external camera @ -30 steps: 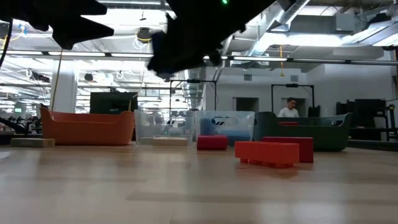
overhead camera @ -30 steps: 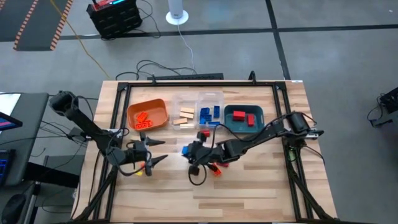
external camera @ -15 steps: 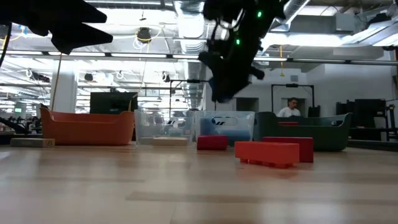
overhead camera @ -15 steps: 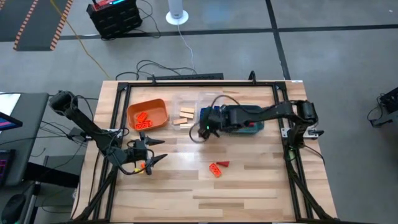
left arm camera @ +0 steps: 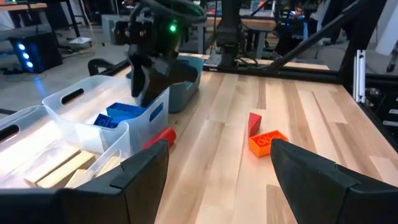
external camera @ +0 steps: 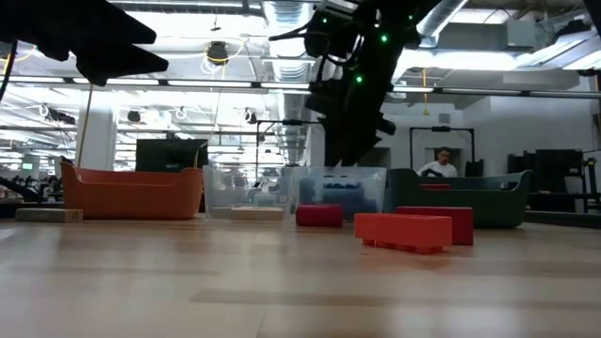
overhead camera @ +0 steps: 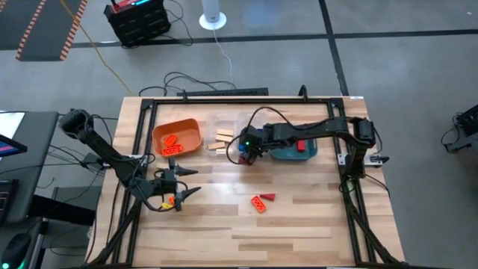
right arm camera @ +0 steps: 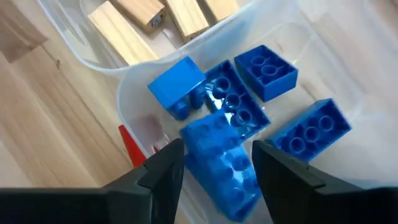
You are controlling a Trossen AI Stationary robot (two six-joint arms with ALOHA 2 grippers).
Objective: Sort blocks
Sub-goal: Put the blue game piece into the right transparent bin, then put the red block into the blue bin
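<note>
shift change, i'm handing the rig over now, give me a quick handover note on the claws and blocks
Right claw: over the clear tray with blue blocks, open above a blue block already dropped.
Left claw: open, empty, waiting over the table's left side.
Done: orange blocks in the orange tray, tan blocks in the other clear tray, red blocks in the teal tray.
Left: an orange block and red block mid-table, a red block by the clear tray.

My right gripper [right arm camera: 214, 163] moves from mid-table to the clear tray [overhead camera: 250, 142], its spread fingers above a blue brick [right arm camera: 222, 163] there.
</note>
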